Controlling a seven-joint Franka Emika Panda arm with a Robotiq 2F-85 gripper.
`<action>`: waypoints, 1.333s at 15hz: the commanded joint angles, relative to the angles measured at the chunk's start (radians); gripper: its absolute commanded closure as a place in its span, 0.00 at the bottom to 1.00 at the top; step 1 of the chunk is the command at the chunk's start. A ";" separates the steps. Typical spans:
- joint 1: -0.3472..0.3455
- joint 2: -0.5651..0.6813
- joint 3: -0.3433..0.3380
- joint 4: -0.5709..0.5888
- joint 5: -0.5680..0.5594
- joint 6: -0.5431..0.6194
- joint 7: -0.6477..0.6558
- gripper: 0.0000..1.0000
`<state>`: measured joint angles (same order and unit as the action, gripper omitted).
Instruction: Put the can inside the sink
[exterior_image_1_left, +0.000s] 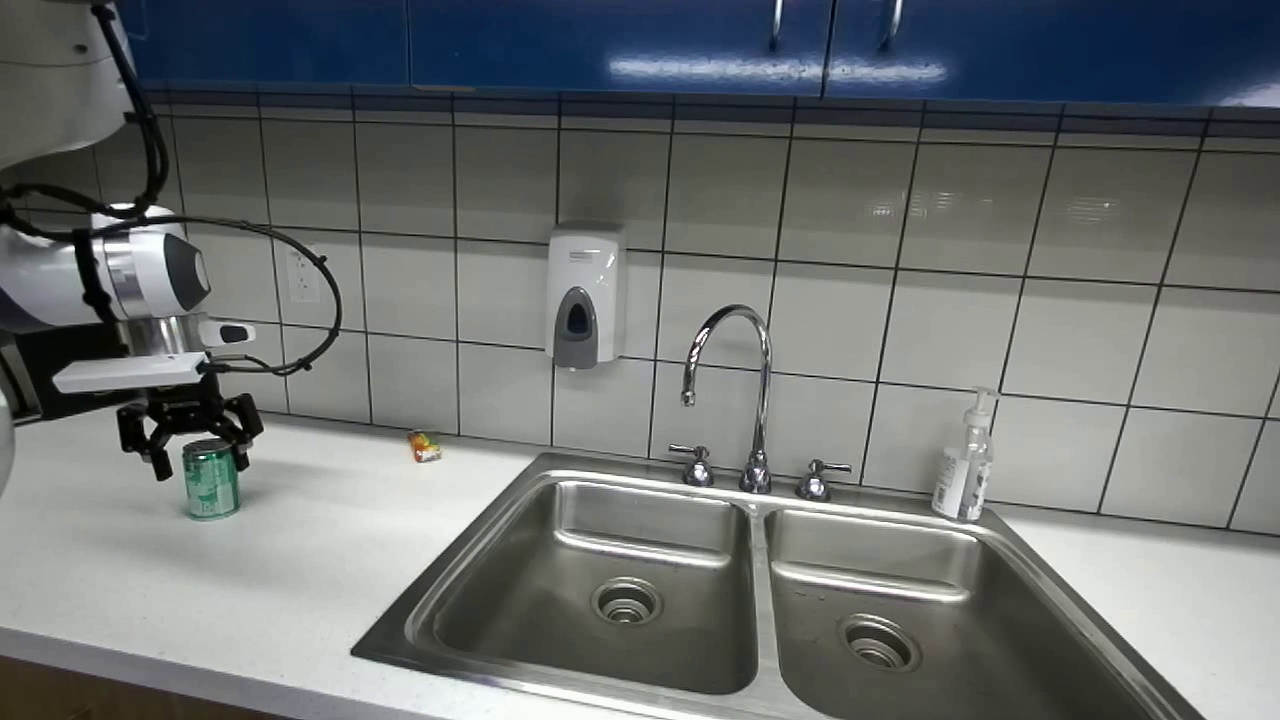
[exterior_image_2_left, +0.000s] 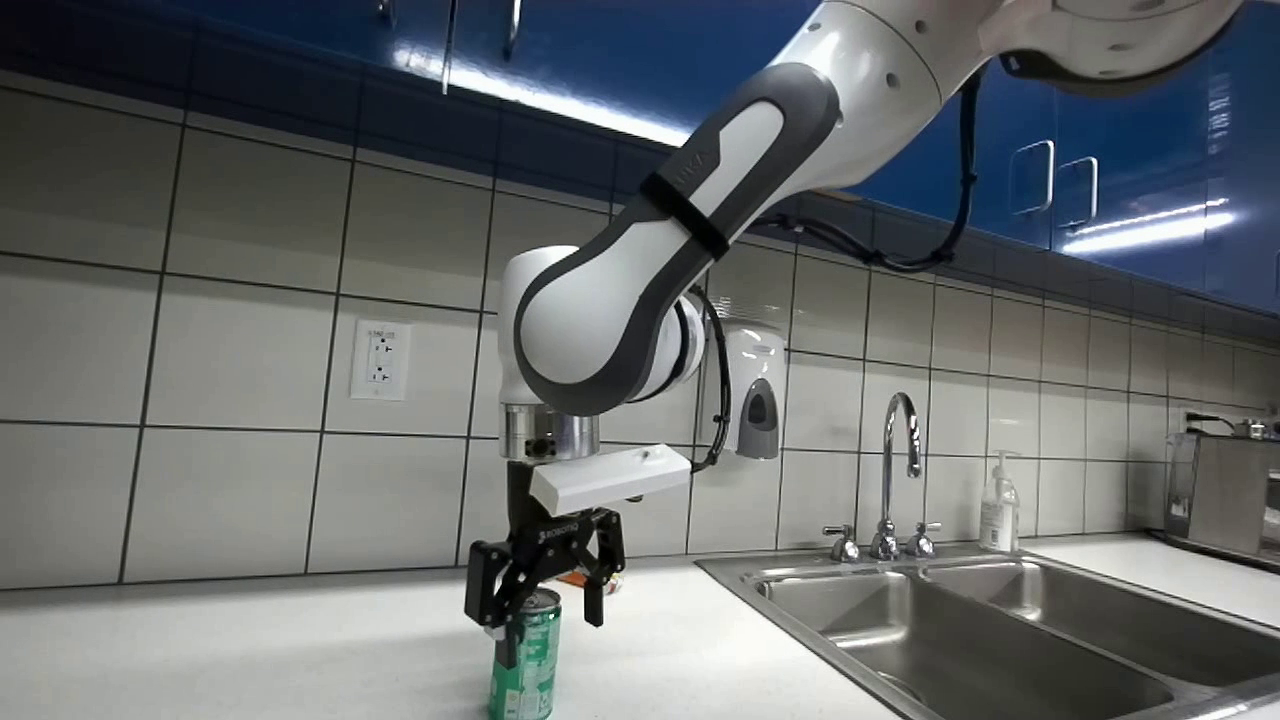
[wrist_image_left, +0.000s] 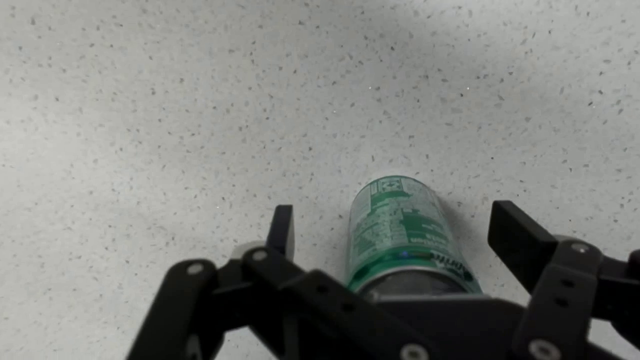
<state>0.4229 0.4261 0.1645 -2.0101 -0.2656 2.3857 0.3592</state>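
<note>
The green can stands upright on the white counter, left of the sink in an exterior view. It also shows in an exterior view, and in the wrist view with its silvery top partly hidden by the gripper body. My gripper points down over the can. Its fingers are open on either side of the can's upper part. In the wrist view the gripper shows a gap between each finger and the can. The stainless double-basin sink is also in an exterior view.
A chrome gooseneck faucet with two handles stands behind the sink. A clear pump bottle stands at the sink's back right corner. A small colourful wrapper lies near the tiled wall. A soap dispenser hangs on the wall.
</note>
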 joint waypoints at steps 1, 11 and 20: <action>0.028 0.035 -0.021 0.060 -0.023 -0.028 0.035 0.00; 0.045 0.062 -0.041 0.098 -0.023 -0.032 0.029 0.62; 0.030 -0.045 -0.044 0.044 -0.019 -0.030 0.030 0.62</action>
<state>0.4520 0.4503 0.1315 -1.9355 -0.2656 2.3838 0.3595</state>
